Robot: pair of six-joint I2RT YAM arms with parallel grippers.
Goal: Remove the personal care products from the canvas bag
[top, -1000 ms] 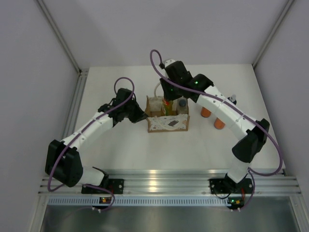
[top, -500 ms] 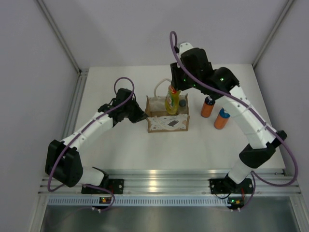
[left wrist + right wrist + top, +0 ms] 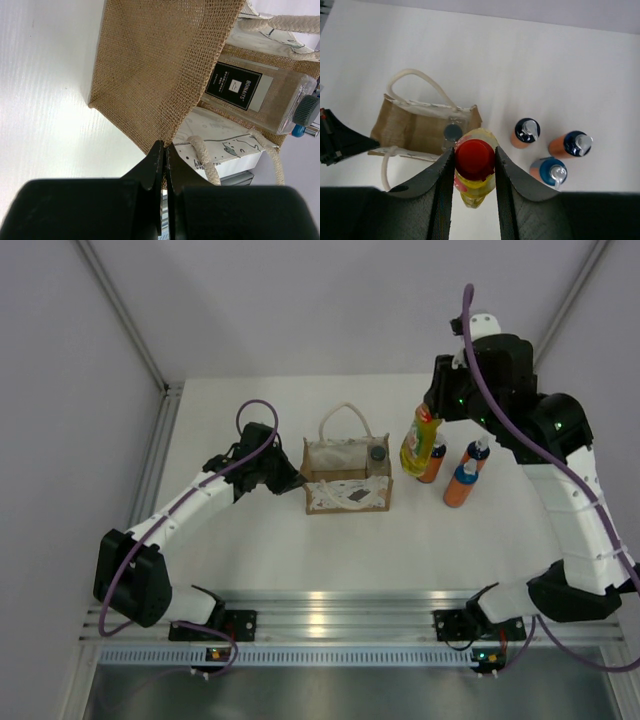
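The canvas bag (image 3: 345, 480) stands mid-table with its back rope handle up and the front one hanging down. My left gripper (image 3: 297, 481) is shut on the bag's left burlap edge (image 3: 165, 90), the jaws pinching the cloth (image 3: 164, 146). The clear bottle with the dark grey cap (image 3: 377, 453) is inside the bag; it lies along the inner wall in the left wrist view (image 3: 260, 97). My right gripper (image 3: 475, 159) is shut on the red cap of the slim yellow bottle (image 3: 418, 438), held in the air right of the bag. Three orange bottles with blue tops (image 3: 459, 486) (image 3: 525, 132) stand on the table right of the bag.
Grey walls close the table at the back and sides. A metal rail runs along the near edge by the arm bases. The orange bottles (image 3: 570, 144) (image 3: 550, 171) stand close together just under and right of the held yellow bottle.
My right gripper has lifted the yellow bottle out of the bag and carried it right and up, over the orange bottles. The left gripper has stayed on the bag's edge.
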